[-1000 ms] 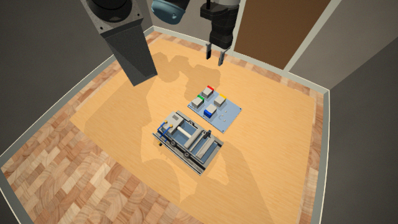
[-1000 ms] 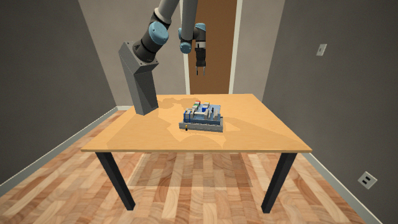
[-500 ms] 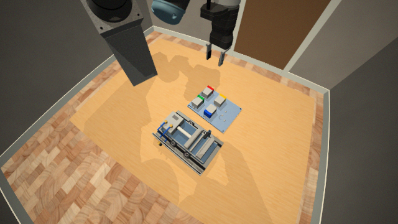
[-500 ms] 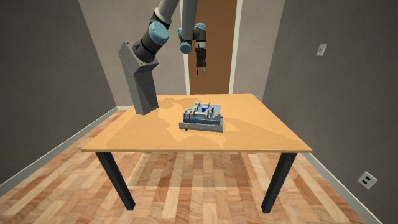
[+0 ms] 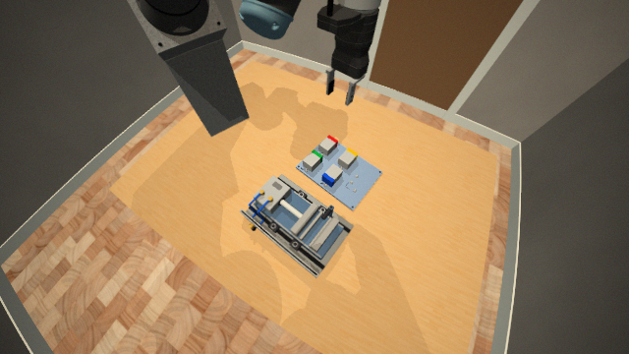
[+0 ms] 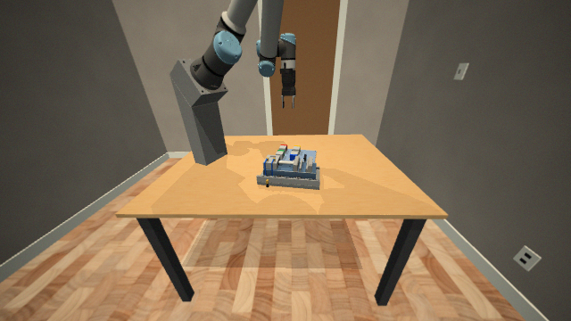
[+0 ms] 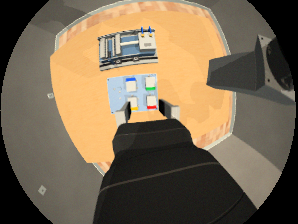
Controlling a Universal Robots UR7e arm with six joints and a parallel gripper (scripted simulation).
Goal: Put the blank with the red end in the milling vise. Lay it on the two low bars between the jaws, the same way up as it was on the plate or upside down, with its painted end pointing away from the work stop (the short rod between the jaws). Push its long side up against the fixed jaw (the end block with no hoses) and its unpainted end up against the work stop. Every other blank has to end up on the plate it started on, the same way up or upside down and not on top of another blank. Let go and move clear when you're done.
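Wooden table [image 6: 366, 187], vise [image 5: 295, 223], blue plate [image 5: 366, 184]

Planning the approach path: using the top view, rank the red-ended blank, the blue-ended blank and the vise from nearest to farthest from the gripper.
Measured from the open gripper, high above the table's far side:
1. Red-ended blank, at the plate's far corner.
2. Blue-ended blank, on the plate's vise-side edge.
3. Vise, beyond the plate, toward the table's near side.

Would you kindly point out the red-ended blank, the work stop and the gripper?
Red-ended blank [image 5: 327, 146]: top view, on its grey top face.
Work stop [image 5: 327, 211]: top view, on the short dark rod.
Gripper [image 5: 340, 92]: top view, midway between its open fingers.
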